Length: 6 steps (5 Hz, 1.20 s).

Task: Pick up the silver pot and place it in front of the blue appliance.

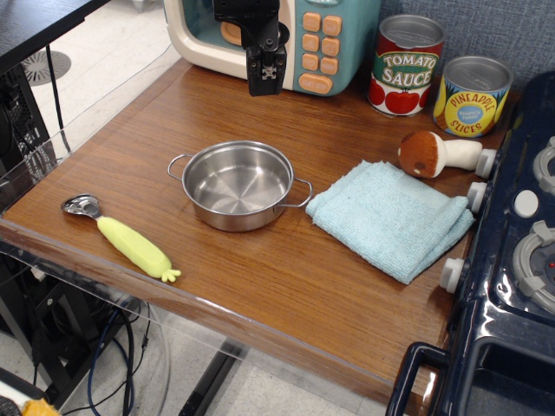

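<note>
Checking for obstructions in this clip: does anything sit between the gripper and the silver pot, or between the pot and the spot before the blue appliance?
Nothing visible. Bare wood separates the gripper, the silver pot and the blue appliance.

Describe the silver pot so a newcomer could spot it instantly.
On the brown wooden table, in front of the teal-blue toy microwave, sits the shallow round shiny steel pot. It lies between the yellow-handled scoop and the folded light-blue cloth, the only item with wire loop handles.
</note>
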Each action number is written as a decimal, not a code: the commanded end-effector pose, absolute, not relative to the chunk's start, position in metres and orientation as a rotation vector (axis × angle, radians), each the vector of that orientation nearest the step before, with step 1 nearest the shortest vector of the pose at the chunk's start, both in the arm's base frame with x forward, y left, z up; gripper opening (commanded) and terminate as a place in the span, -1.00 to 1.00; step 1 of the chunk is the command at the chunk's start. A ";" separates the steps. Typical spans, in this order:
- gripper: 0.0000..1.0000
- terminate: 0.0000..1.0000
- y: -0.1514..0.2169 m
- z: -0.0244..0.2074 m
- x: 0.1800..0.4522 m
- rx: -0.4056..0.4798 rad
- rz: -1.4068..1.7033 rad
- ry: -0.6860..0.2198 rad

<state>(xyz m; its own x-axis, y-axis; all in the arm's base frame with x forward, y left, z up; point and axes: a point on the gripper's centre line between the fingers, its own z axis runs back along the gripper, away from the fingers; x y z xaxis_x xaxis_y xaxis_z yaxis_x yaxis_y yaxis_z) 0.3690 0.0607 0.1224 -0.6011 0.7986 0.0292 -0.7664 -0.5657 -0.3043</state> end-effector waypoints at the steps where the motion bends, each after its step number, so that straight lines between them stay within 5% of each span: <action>1: 1.00 -1.00 0.061 0.122 0.369 -0.139 2.190 -0.358; 4: 1.00 -1.00 0.065 0.126 0.304 -0.159 2.202 -0.334; 6: 1.00 -1.00 0.058 0.069 0.284 -0.020 2.048 -0.369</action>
<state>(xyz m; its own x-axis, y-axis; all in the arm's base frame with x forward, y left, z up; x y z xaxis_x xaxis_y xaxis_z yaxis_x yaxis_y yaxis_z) 0.2808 0.0551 0.0559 -0.4782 0.8642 0.1566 -0.8683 -0.4385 -0.2321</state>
